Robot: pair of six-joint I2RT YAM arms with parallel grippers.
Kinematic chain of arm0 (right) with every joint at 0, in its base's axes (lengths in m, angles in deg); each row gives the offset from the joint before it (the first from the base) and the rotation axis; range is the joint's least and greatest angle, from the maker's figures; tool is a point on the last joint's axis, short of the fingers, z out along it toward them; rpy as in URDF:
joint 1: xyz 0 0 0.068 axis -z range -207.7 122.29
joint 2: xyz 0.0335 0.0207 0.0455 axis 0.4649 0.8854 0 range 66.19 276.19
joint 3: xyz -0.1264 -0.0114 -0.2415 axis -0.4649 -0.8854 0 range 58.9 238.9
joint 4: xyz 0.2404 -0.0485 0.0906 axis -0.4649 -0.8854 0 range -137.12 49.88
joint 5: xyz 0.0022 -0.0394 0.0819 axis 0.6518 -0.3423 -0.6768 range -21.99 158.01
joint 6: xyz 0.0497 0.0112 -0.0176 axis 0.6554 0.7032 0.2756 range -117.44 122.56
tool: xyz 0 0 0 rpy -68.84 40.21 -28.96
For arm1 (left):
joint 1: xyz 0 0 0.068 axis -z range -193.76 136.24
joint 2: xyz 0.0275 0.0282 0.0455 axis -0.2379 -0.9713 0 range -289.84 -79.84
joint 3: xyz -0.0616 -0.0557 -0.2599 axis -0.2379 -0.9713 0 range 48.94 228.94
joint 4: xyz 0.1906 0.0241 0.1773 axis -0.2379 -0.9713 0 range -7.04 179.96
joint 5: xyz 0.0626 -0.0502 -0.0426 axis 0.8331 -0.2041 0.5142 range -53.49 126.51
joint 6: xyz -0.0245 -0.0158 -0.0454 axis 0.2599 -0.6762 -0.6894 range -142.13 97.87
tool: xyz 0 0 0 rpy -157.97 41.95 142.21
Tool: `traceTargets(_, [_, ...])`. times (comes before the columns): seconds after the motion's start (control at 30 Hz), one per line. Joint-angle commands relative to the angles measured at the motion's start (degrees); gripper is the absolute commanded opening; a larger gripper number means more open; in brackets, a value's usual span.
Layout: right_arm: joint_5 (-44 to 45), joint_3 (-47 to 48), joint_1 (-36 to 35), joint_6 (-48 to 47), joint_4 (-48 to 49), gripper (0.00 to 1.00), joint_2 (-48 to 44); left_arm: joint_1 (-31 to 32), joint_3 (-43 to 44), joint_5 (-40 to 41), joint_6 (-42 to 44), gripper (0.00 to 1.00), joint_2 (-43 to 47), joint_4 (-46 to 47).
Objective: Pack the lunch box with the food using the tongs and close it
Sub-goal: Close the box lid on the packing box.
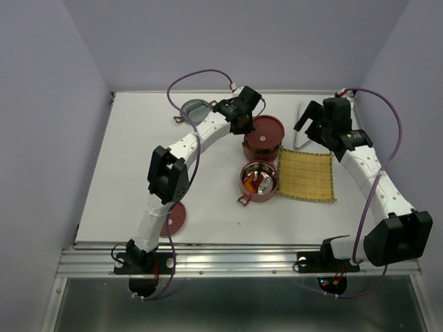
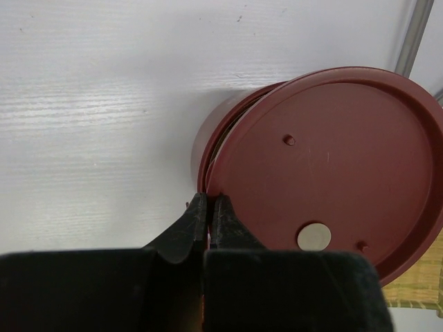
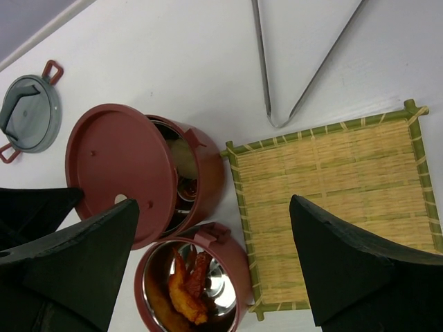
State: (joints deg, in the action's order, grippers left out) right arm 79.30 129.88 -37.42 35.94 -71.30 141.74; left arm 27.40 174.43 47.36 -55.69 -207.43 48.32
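My left gripper [image 2: 210,200] is shut on the rim of the flat red lid [image 2: 332,166], which lies askew over the far lunch box bowl [image 1: 264,131] and leaves a gap at one side. The near bowl [image 3: 239,263] stands uncovered with orange-brown fried food [image 3: 187,290] on its steel floor. The silver tongs [image 3: 261,62] lie in a V on the table beyond the yellow woven mat [image 3: 332,194]. My right gripper [image 3: 214,256] hangs open high by the tongs, behind the mat and right of the bowls, holding nothing.
A grey lid with red handles [image 1: 196,108] lies at the back, left of the bowls. Another red disc [image 1: 174,218] rests near the left arm's lower link. The table's back edge and purple walls are close behind the tongs.
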Motion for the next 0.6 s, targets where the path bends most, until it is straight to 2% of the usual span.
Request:
traceTargets(0.0, [-0.83,1.35,0.4,-0.16,0.42,0.96,-0.05,0.32,1.16,2.59,-4.13,0.0,-0.29,-0.09])
traceTargets(0.57, [-2.15,1.0,0.4,-0.08,1.03,0.96,0.74,1.1,1.77,6.11,-12.31,0.0,-1.34,-5.02])
